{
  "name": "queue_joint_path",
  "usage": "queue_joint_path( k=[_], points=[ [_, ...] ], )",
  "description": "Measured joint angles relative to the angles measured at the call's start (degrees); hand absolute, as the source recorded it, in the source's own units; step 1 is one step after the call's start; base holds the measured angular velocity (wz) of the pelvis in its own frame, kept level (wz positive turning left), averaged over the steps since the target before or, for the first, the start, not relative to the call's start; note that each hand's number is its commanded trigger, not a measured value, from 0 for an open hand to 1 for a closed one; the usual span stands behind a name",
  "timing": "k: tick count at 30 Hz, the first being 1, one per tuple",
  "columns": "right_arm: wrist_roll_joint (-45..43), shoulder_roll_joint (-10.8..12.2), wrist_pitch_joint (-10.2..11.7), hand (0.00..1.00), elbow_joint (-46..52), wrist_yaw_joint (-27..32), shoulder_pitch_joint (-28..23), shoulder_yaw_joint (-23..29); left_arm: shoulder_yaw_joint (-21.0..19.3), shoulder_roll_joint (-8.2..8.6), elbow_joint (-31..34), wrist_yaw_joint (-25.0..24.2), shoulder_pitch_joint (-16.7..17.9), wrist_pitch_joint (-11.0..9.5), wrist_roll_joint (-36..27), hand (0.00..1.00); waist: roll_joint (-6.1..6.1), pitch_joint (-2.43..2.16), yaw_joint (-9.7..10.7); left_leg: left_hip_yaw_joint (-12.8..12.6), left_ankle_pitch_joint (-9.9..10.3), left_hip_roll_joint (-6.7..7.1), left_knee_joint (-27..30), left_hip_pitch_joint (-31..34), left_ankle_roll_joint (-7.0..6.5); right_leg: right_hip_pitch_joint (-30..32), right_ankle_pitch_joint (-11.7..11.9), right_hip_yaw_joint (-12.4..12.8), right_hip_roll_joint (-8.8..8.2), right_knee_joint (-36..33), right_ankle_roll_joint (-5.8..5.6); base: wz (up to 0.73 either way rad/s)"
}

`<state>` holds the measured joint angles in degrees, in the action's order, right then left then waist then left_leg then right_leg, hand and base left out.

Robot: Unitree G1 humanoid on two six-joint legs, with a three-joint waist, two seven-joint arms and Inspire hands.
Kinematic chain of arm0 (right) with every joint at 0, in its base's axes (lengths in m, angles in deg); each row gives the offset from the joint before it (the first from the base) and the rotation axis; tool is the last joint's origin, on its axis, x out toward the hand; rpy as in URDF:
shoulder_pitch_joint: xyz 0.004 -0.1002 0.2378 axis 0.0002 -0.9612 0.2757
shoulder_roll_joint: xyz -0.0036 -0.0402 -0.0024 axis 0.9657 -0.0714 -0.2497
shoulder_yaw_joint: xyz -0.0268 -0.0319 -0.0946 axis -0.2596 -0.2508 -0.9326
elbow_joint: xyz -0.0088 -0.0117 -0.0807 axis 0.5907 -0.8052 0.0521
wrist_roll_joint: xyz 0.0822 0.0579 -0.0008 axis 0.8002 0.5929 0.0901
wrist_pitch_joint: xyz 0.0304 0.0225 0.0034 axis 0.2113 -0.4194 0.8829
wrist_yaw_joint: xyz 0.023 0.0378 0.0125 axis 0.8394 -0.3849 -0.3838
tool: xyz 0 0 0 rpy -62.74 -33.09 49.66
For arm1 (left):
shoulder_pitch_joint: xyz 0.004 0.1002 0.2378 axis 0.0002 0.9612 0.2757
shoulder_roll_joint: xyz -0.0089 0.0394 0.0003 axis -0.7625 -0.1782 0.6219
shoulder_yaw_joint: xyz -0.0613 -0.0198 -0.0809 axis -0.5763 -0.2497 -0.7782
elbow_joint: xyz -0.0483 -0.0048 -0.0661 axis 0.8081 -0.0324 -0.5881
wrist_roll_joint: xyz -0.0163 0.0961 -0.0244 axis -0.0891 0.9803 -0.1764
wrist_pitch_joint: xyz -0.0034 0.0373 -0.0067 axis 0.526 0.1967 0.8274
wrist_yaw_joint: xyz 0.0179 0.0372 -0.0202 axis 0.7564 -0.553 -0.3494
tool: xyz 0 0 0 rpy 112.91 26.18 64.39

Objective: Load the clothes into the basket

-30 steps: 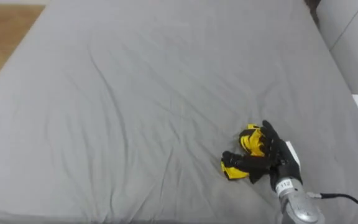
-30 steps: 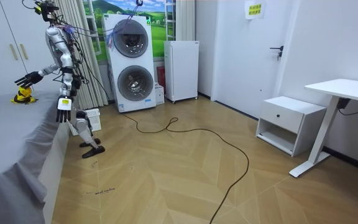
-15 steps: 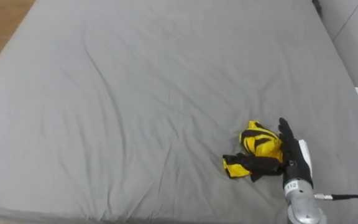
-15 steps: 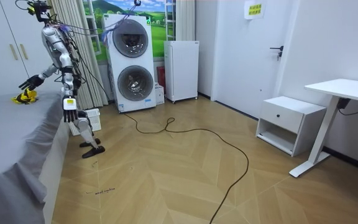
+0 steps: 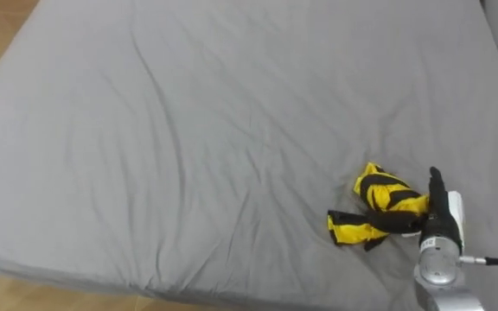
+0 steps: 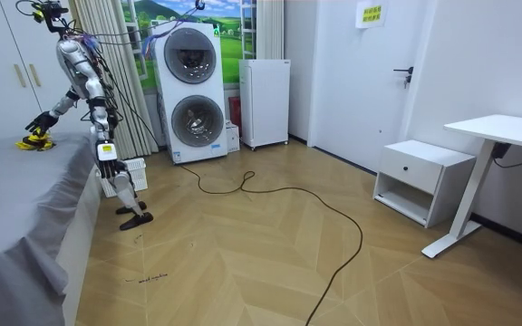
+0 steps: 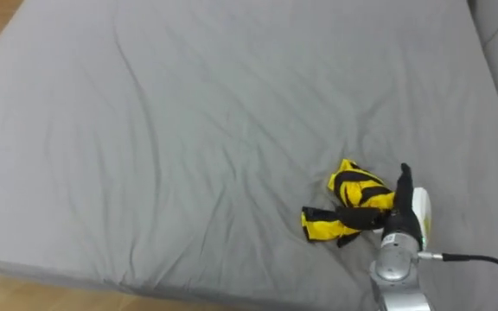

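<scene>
Contact is made at the right hand, set edge-on against the yellow-and-black garment at its 3 o'clock. It does not grip the cloth. The edge-on approach probably suits a sideways scoop. The garment lies crumpled on the grey bed, toward 4 o'clock of the sheet, within reach of the robot's side. The left hand hangs idle beside the bed.

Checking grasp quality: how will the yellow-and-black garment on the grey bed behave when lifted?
Crumpled in folds, the yellow-and-black garment will likely droop limply. It looks thin, so probably light. Its trailing end by the right robot hand may dangle.
</scene>
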<state>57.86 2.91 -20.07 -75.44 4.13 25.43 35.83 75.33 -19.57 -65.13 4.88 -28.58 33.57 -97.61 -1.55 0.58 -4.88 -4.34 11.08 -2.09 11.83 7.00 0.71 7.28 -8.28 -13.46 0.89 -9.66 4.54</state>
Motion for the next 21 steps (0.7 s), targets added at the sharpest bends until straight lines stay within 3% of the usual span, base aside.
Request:
queue_joint_path(
  k=[4,9,10,11,12,13,19,21],
  points=[
    [0.01,-0.11,-0.12,0.00,-3.49,1.05,1.24,0.02,0.05,-0.19,0.01,-0.26,-1.09,0.84,-0.05,0.00,0.06,0.01,-0.34,0.81,-0.04,0.15,0.31,1.63,-0.01,1.19,0.00,-1.00,-0.16,-0.02,0.00,0.10],
    [2.02,-1.52,-0.38,0.00,-10.52,1.93,4.82,0.02,1.92,-0.52,-0.03,-0.46,-2.74,0.97,-0.07,0.00,1.10,0.20,-0.13,2.99,-0.22,0.61,1.31,4.73,-0.17,3.11,0.01,-3.43,-0.71,-0.31,-0.02,0.20],
    [2.38,-2.24,-0.42,0.10,-12.82,1.91,5.92,0.07,2.95,-0.74,-0.06,-0.64,-2.84,0.97,-0.07,0.00,1.42,0.18,-0.14,3.10,-0.38,0.71,1.31,5.15,-0.24,3.34,0.02,-3.87,-0.85,-0.31,-0.03,0.15],
    [2.84,-3.03,-0.46,0.27,-14.52,1.90,6.85,0.09,3.83,-1.23,-0.10,-1.16,-2.84,1.00,-0.07,0.00,1.63,0.22,-0.31,3.16,-0.45,0.73,1.31,5.46,-0.26,3.67,0.03,-3.98,-0.92,-0.39,-0.04,0.11],
    [3.01,-3.28,-0.45,0.77,-15.06,1.88,7.19,0.07,4.04,-1.43,-0.16,-1.32,-2.84,1.02,-0.07,0.00,1.67,0.25,-0.37,3.19,-0.46,0.73,1.31,5.57,-0.26,3.77,0.03,-3.98,-0.92,-0.39,-0.04,0.04],
    [3.39,-3.96,-0.44,1.00,-16.36,1.54,8.02,0.08,4.09,-1.84,-0.52,-1.69,-2.91,1.07,-0.03,0.00,1.83,0.34,-0.52,3.24,-0.50,0.72,1.32,5.75,-0.25,3.89,0.03,-3.99,-0.94,-0.39,-0.04,0.03],
    [3.34,-7.19,-0.17,1.00,-21.92,1.42,10.07,-1.03,4.88,-2.44,-2.38,-2.77,-5.10,1.38,-0.03,0.00,2.67,0.71,-2.23,3.71,-1.11,0.93,1.77,8.42,-0.34,6.43,0.03,-4.74,-1.43,-1.45,-0.03,0.07],
    [3.33,-9.27,-0.42,1.00,-23.53,0.55,11.35,-1.17,5.79,-2.44,-2.48,-2.89,-5.82,1.95,-0.02,0.00,2.77,0.82,-2.45,3.71,-1.30,0.94,1.79,8.77,-0.39,6.89,0.03,-5.35,-1.64,-1.93,-0.04,0.08]
  ],
)
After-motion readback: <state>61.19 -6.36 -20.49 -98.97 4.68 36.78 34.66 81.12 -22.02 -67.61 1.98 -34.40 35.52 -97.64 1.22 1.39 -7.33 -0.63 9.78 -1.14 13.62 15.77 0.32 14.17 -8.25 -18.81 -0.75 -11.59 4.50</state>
